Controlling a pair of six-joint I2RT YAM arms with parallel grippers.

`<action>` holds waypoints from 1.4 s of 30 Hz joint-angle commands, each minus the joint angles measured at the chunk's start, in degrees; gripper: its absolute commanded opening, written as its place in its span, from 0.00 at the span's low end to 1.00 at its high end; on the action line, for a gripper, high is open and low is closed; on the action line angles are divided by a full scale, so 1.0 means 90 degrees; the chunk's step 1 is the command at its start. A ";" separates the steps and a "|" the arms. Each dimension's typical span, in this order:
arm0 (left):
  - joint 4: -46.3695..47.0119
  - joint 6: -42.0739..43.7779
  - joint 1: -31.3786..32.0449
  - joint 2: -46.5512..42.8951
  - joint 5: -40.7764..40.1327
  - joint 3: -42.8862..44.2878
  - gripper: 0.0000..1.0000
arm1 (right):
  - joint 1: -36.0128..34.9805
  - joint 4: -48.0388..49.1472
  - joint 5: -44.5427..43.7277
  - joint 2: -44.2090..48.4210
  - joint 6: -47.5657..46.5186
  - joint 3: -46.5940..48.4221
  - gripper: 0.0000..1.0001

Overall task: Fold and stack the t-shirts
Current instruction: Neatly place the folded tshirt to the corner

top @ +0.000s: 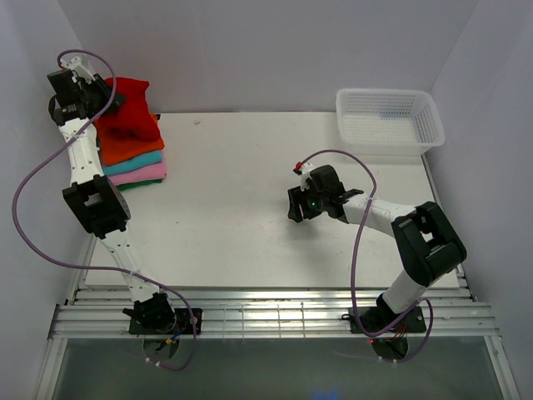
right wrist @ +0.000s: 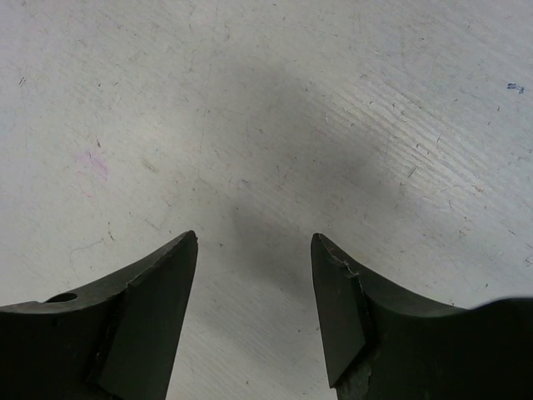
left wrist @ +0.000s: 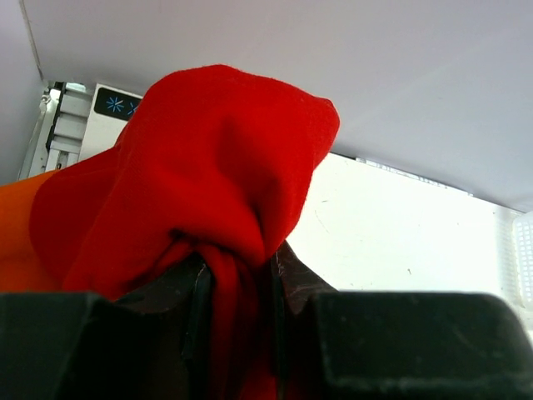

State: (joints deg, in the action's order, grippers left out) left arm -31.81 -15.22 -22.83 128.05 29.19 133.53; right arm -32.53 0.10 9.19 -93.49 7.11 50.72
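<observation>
While the left arm stretches into the upper left corner of the overhead view, we see the left gripper [top: 107, 98] clamped on the bright red cloth t-shirt [top: 132, 112]. In the left wrist view the jaws are closed on the cloth. A gathered fold of red fabric is pinched between the dark fingers [left wrist: 291, 279], and the rest of the garment bulges up in a rounded lump that fills the middle of that frame.

The red shirt sits at the top of a pile at the upper left of the white tabletop [top: 233, 192]. Directly below it lie the folded orange t-shirt [top: 125, 150], the teal t-shirt [top: 143, 161], the pink t-shirt [top: 137, 173] and a thin edge of the dark green t-shirt [top: 137, 184]. We cannot tell whether the red cloth rests its weight on the orange one or hangs just above it.

Right of centre in the overhead view, the right gripper [top: 298, 204] hovers over bare table, well apart from the pile. Its wrist view shows the jaws spread wide with nothing between them, only the scuffed white surface and their shadow.

The white plastic mesh basket [top: 389, 117] stands at the upper right corner of the table.
</observation>
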 commanded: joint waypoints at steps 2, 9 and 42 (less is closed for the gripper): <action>0.0322 -0.0076 0.0027 -0.0331 0.0233 0.0222 0.01 | -0.0086 0.0097 0.0072 -0.0119 0.0049 -0.0010 0.63; 0.0410 0.0206 0.0017 -0.0487 -0.0244 -0.0470 0.01 | -0.0203 0.0106 0.0063 -0.0178 0.0079 -0.0010 0.63; 0.1569 0.0646 0.0622 -0.2151 -0.6650 -0.0988 0.98 | -0.0389 -0.0323 0.0405 0.0534 0.0069 0.0185 0.72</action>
State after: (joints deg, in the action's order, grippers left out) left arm -26.41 -11.16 -20.01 124.33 -17.89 125.12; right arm -35.42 -1.74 11.38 -93.49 7.49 50.72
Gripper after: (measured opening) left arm 0.979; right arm 0.710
